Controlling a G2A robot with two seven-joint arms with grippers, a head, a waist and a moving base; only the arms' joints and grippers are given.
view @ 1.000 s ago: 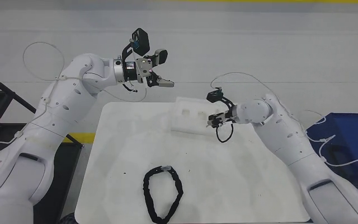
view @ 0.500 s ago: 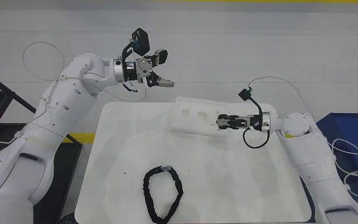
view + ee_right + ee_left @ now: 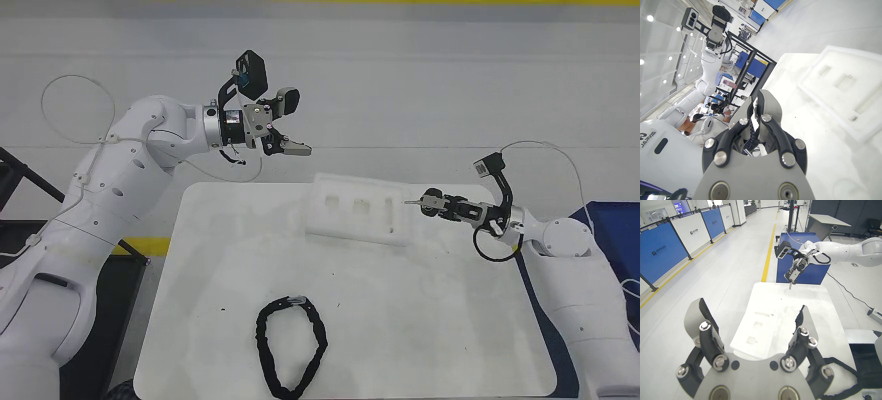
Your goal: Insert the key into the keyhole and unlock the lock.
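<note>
A black chain lock [image 3: 290, 346] lies coiled near the table's front, its lock body [image 3: 298, 300] at the top of the loop. My right gripper [image 3: 424, 203] hangs just right of the white foam tray [image 3: 357, 208], shut on a small silver key [image 3: 411, 203] that points toward the tray. From the left wrist view, the key [image 3: 790, 286] sticks down out of the right gripper [image 3: 792, 277]. In the right wrist view the fingers [image 3: 761, 102] are pressed together beside the foam tray [image 3: 838, 85]. My left gripper [image 3: 291, 148] is held open above the floor beyond the table's far left corner, empty [image 3: 751, 317].
The white table [image 3: 450, 320] has free room between the foam tray and the chain lock. The foam tray [image 3: 755, 332] has three recesses. A blue cabinet [image 3: 802, 275] stands past the table's right edge.
My right gripper has drawn back to the right, away from the foam tray, with the key in it. The left arm and the chain lock have not moved.
</note>
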